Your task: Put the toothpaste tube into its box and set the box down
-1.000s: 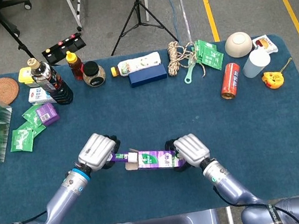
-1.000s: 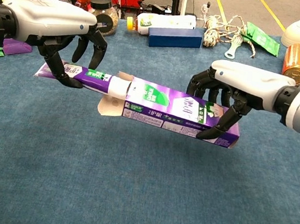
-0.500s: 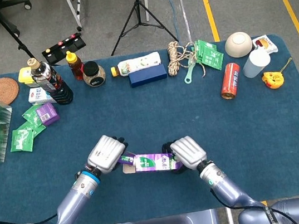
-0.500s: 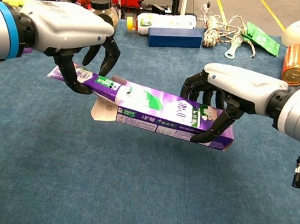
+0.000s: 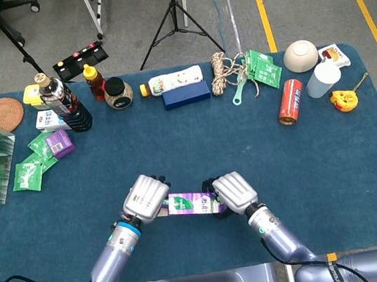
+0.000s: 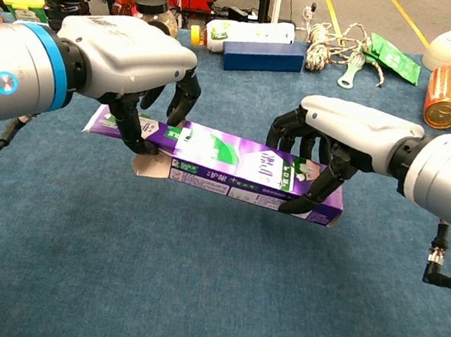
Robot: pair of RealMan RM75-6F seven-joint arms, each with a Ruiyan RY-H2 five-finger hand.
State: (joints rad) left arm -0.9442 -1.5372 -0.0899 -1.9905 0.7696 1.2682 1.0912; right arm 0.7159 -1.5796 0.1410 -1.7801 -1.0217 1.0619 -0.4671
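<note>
A purple toothpaste box (image 6: 246, 170) (image 5: 191, 203) hangs level above the blue table, gripped near its far end by my right hand (image 6: 336, 146) (image 5: 232, 193). The purple toothpaste tube (image 6: 111, 124) is partly inside the box's open end, with about half of it sticking out. My left hand (image 6: 136, 61) (image 5: 145, 197) pinches that half beside the box's open flap (image 6: 149, 165). Both hands are close together at the front middle of the table.
Along the table's back edge lie a dark blue box (image 5: 186, 94), a white bottle (image 5: 174, 81), a rope coil (image 5: 224, 72), an orange can (image 5: 290, 102), a bowl (image 5: 301, 55) and a white cup (image 5: 323, 79). Bottles (image 5: 62, 103) and green sachets (image 5: 32, 164) crowd the left side.
My left hand has moved right toward my right hand, sliding the tube deeper into the box. Less of the tube shows now. The box has shifted slightly left.
</note>
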